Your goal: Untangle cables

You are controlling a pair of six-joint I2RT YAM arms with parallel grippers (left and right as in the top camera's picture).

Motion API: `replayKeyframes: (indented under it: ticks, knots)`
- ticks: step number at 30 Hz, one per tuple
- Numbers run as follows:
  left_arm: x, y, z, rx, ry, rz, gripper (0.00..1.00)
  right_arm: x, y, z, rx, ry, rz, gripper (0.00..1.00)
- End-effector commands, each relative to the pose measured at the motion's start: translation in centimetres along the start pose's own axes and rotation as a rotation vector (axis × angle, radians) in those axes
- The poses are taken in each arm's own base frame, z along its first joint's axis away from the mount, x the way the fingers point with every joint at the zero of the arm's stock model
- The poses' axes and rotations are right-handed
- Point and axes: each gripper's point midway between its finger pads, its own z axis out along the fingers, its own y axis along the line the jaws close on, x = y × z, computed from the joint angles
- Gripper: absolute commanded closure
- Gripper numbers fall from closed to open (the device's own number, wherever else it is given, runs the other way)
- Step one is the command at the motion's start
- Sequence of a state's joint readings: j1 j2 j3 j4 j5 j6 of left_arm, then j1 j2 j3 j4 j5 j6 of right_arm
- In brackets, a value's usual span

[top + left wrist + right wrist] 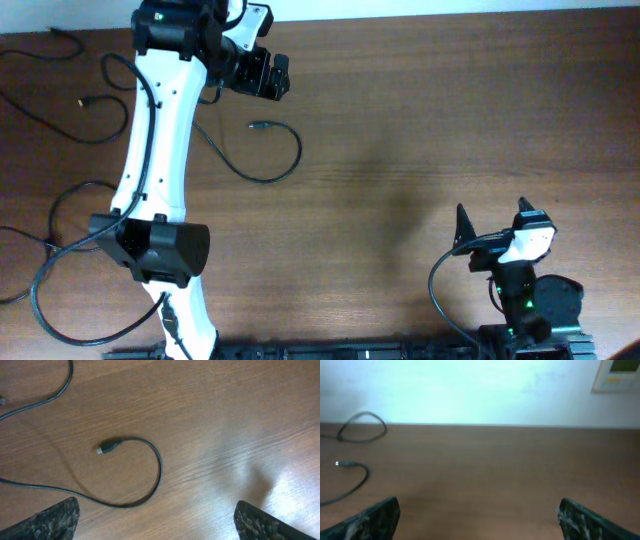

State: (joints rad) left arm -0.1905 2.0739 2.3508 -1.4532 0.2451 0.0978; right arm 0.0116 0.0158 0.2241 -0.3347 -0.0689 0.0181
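a thin black cable [161, 465] lies hooked on the table [420, 120] near the left gripper [270, 78], plug pointing left from overhead; left and right gripper [493, 222] fingers stand wide apart.

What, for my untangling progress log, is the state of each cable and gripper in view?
left gripper: open, holding nothing, above the hooked cable.
right gripper: open, holding nothing, away from all cables.
hooked cable: loose, one open curve, plug end free, no knot in view.
left-side cables: spread in loose loops, unheld; partly hidden by the left arm, so crossings cannot be told.
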Motion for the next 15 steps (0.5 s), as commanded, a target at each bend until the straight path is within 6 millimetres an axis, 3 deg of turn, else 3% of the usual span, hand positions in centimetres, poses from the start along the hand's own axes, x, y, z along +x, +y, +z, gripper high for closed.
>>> replayKeyframes:
  ticks: [1, 6, 15]
  knots:
    - [-0.2, -0.4, -0.8, -0.003, -0.02, 0.028, 0.01, 0.5, -0.1, 0.8, -0.003, -0.043, -0.014, 0.02]
    - [-0.2, -0.4, -0.8, -0.003, -0.02, 0.027, 0.01, 2.1, -0.2, 2.2, -0.005, -0.11, -0.018, 0.02]
    - [-0.2, -0.4, -0.8, -0.003, -0.02, 0.027, 0.01, 3.6, -0.2, 2.4, -0.004, -0.054, -0.021, 0.02]
